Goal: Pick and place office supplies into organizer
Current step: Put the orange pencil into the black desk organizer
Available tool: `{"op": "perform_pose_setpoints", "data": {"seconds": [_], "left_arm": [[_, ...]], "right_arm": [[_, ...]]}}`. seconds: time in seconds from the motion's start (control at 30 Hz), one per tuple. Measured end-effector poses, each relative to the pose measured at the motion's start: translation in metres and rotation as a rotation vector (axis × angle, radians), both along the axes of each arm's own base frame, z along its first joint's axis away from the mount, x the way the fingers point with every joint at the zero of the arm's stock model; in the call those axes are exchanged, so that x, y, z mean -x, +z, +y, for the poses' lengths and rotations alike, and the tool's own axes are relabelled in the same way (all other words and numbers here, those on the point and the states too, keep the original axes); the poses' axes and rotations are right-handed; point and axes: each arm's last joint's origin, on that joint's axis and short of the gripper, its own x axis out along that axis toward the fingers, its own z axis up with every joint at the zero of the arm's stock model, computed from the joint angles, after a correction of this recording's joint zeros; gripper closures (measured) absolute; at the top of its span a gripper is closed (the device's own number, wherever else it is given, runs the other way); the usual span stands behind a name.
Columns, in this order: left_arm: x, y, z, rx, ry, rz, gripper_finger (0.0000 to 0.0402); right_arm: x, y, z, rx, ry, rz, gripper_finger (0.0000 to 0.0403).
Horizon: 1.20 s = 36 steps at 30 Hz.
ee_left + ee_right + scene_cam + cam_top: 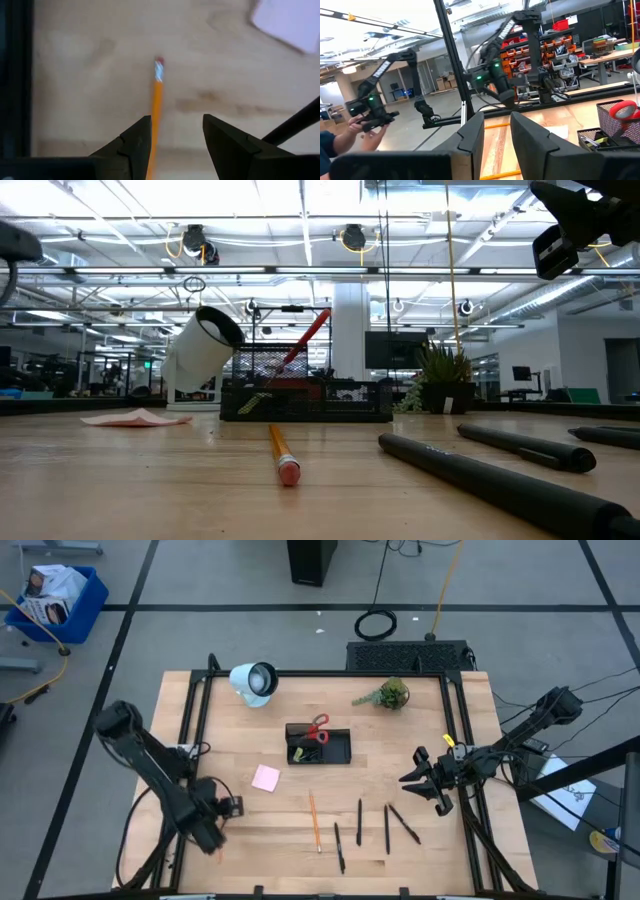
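Orange pencil on wooden surface | left tool part open, empty, over pencil | right tool part open, empty, surface's right edge

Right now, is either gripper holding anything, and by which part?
Nothing is held. The left gripper stands open above the thin orange pencil; the right gripper is open and empty.
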Motion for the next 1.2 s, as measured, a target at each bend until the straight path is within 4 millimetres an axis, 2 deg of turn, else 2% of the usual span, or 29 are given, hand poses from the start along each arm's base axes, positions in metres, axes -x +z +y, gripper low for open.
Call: {"op": "perform_pose_setpoints", "data": {"seconds": [0.17,0.33,0.8,1.2], "left_arm": [[0.018,-0.01,0.027,0.094,-0.072,-0.056,0.022],[0.024,-0.025,0.042,0.145,-0.123,-0.03,0.022],[0.017,-0.046,0.056,0.19,-0.184,0.0,0.022],[0.015,-0.047,0.059,0.186,-0.179,-0.008,0.022]], "right_arm": [[0.0,0.0,0.0,0.0,0.0,0.0,0.0314],[0.0,0.0,0.0,0.0,0.0,0.0,0.0314],[0.0,0.0,0.0,0.0,0.0,0.0,0.0314],[0.0,0.0,0.0,-0.001,0.0,0.0,0.0314]]}}
